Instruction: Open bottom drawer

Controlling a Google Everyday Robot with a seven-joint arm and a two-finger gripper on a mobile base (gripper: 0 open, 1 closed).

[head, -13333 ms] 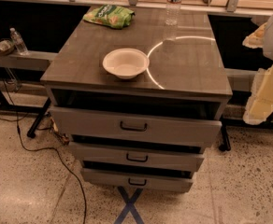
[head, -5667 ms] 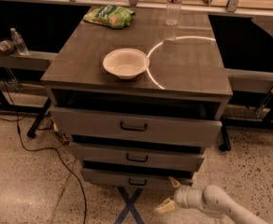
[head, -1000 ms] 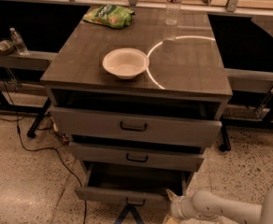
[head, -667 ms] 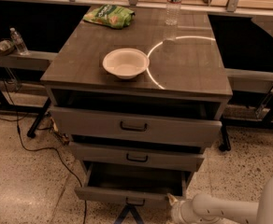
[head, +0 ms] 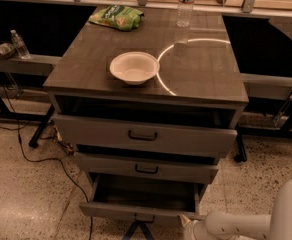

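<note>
The bottom drawer (head: pixel 136 211) of the grey wood-grain cabinet is pulled out toward me, its grey interior (head: pixel 146 194) showing. Its small black handle sits at the lower edge of the front panel. My gripper (head: pixel 187 225) is at the drawer's front right corner, low in the view, at the end of my white arm (head: pixel 236 225) that comes in from the right. The mid-sized drawer (head: pixel 146 168) and the widest top drawer (head: pixel 143 135) stand slightly out above it.
On the cabinet top (head: pixel 206 74) sit a white bowl (head: pixel 134 67), a green snack bag (head: pixel 117 17) and a clear water bottle (head: pixel 186 4). A black cable (head: pixel 36 160) runs over the speckled floor at the left. Blue tape marks the floor below the drawer.
Since the earliest frames the bottom drawer has been pulled out. Over the last second the drawer stays out and my gripper has sunk slightly lower at its right front corner.
</note>
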